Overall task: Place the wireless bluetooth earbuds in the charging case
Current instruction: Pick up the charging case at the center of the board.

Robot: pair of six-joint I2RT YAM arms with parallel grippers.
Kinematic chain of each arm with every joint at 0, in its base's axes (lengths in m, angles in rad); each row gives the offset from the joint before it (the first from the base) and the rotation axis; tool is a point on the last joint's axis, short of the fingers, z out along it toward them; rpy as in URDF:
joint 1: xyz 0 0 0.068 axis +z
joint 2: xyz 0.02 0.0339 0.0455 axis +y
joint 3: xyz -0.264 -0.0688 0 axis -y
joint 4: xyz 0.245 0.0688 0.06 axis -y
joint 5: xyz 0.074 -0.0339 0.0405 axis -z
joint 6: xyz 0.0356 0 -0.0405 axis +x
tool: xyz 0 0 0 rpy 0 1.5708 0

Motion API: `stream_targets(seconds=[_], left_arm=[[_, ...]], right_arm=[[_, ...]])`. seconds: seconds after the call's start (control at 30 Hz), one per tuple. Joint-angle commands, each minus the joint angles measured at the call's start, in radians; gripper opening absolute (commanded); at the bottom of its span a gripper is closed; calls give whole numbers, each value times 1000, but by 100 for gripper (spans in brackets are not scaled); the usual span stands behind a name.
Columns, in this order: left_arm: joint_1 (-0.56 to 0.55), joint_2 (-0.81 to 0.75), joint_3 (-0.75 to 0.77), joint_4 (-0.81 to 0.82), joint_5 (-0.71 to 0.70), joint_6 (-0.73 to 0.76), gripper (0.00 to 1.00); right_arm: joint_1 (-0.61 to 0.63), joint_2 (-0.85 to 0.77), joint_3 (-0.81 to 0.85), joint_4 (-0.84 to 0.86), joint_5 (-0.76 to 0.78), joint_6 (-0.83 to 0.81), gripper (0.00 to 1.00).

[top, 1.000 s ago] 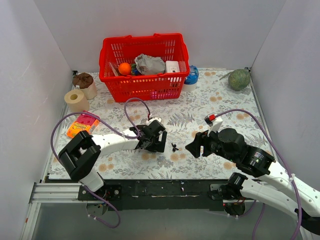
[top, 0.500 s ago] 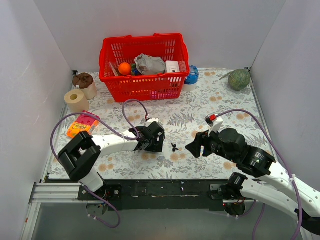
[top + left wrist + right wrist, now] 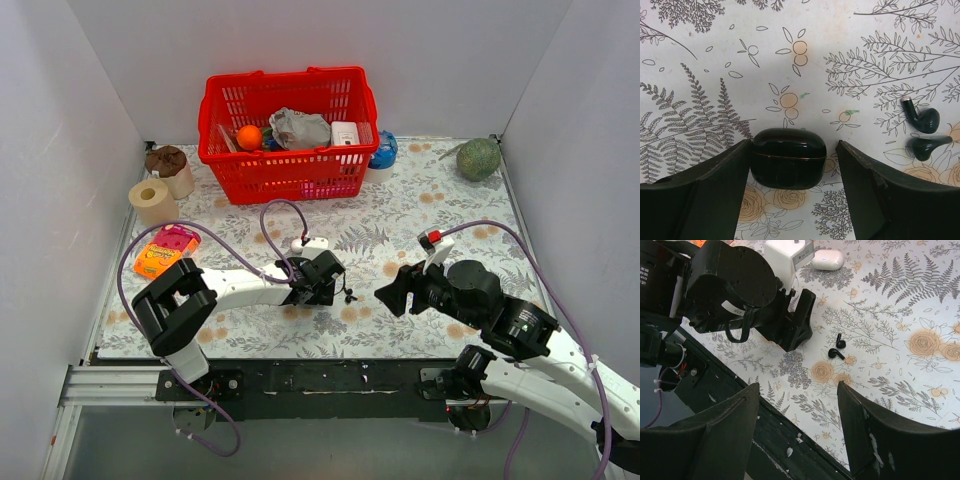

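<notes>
Top: left arm stretched low to the right, left gripper (image 3: 322,281) down just beside earbuds (image 3: 349,294); right gripper (image 3: 388,296) raised, facing them.
Left wrist: jaws part-open astride charging case (image 3: 788,157), gap on one side, not clamped.
Right wrist: jaws wide, empty.

The counter (image 3: 400,215) wears a white cloth printed with grey ferns and pale orange blossoms. On it the case (image 3: 788,157) is glossy black, and the earbuds (image 3: 924,120) are black with a dark green sheen. The basket (image 3: 290,172) is red, a second case (image 3: 827,260) white, a ball (image 3: 478,158) green.
</notes>
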Motion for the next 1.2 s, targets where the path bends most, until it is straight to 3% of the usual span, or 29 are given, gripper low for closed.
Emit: stream_targets(seconds=[0.0, 0.33, 0.47, 0.5, 0.67, 0.77, 0.8, 0.83, 0.9, 1.03, 1.07, 1.13, 1.17], left_arm=[[-6, 20, -42, -88, -3, -1, 69], [-6, -3, -65, -101, 15, -10, 72], [-6, -6, -62, -104, 23, -1, 67], [-6, -8, -64, -102, 26, 1, 61], [-6, -11, -59, -96, 57, 14, 51], [-6, -26, -67, -90, 67, 19, 38], [-6, -32, -76, -85, 69, 19, 33], [-7, -58, -83, -76, 69, 22, 18], [-17, -106, -106, -26, 46, 45, 0], [-55, -356, -279, 180, 2, 125, 0], [-69, -493, -319, 306, -3, 157, 0], [-102, -624, -422, 471, 8, 264, 0], [-115, -697, -535, 645, 15, 304, 0]], right_arm=[[-4, -11, -1, 9, 16, 4, 71], [-4, -22, -6, 7, 19, 6, 71], [-4, -18, -6, 10, 18, 6, 71], [-4, -16, -4, 12, 18, 6, 71], [-4, -19, -3, 9, 22, 3, 71], [-4, -18, -1, 9, 24, 1, 71], [-4, -16, -1, 9, 26, 1, 71], [-4, -13, 0, 10, 26, 1, 71], [-4, -10, 6, 15, 26, -3, 71], [-4, 33, 43, 12, 36, -23, 72], [-2, 44, 68, 12, 33, -28, 73], [-4, 74, 89, 19, 26, -48, 74], [-4, 84, 98, 27, 6, -59, 75]])
